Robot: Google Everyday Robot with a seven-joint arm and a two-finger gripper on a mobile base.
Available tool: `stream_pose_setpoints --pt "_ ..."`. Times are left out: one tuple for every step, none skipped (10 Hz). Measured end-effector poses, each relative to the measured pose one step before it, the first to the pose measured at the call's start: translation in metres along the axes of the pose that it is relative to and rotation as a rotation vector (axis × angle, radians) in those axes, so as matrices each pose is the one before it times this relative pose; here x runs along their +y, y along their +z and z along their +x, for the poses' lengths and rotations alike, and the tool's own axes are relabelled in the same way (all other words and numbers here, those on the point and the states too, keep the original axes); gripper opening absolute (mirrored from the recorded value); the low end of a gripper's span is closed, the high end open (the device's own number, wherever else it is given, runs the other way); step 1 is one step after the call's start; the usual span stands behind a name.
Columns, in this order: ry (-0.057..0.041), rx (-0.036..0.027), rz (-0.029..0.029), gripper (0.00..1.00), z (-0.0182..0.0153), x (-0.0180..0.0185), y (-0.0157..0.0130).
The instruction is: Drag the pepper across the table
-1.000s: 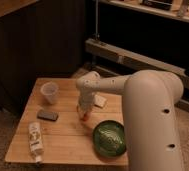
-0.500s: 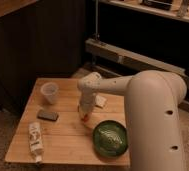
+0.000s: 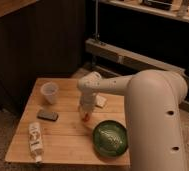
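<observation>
**A:** Camera view: where is the pepper point(image 3: 86, 118)?

**B:** Middle of the bench point(image 3: 68, 142), between the jaws, which point down from the arm point(image 3: 153, 115). The green bowl point(image 3: 110, 138) sits just beside it, nearer the front right.

**A:** Its long axis?

**B:** Mostly hidden, only a red tip shows. I cannot tell whether the jaws are apart or clamped on it.

At table point(image 3: 63, 142), pepper at hand point(image 3: 85, 111); bowl point(image 3: 111, 139) right.

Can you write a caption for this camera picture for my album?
Robot's hand down at the red pepper in the middle of the wooden table, near a green bowl.
</observation>
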Motion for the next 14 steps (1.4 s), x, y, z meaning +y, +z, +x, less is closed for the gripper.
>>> stream_pose_setpoints --pt "0.00471 -0.00202 -0.00364 0.03 -0.00041 0.00000 -0.00266" --pt "0.00120 0.00024 -0.00322 0.03 -0.00009 -0.00071 -0.00283" --pt "-0.00206 0.00166 -0.00203 0.03 -0.00068 0.00053 -0.00156" --pt "-0.00081 0.00489 -0.00340 0.03 -0.00059 0.00055 -0.00098" --pt "0.00277 0.01199 -0.00414 0.03 0.00027 -0.00098 -0.00066" --pt "0.00275 0.00880 -0.00713 0.03 -0.00034 0.00026 -0.00120" --pt "0.00504 0.00673 -0.00492 0.03 0.00002 -0.00021 -0.00132" --pt "0.00997 0.01002 -0.00568 0.03 0.00046 -0.00148 -0.00292" --pt "0.00508 0.00509 -0.00340 0.03 0.00066 -0.00128 -0.00203" --pt "0.00146 0.00250 -0.00264 0.03 0.00064 -0.00046 -0.00088" --pt "0.00343 0.00340 -0.00294 0.03 0.00091 -0.00125 -0.00123" --pt "0.00403 0.00919 -0.00558 0.03 0.00181 -0.00129 0.00128" --pt "0.00341 0.00719 -0.00417 0.03 0.00200 -0.00284 0.00272" --pt "-0.00075 -0.00079 0.00289 0.03 0.00050 -0.00278 -0.00017"
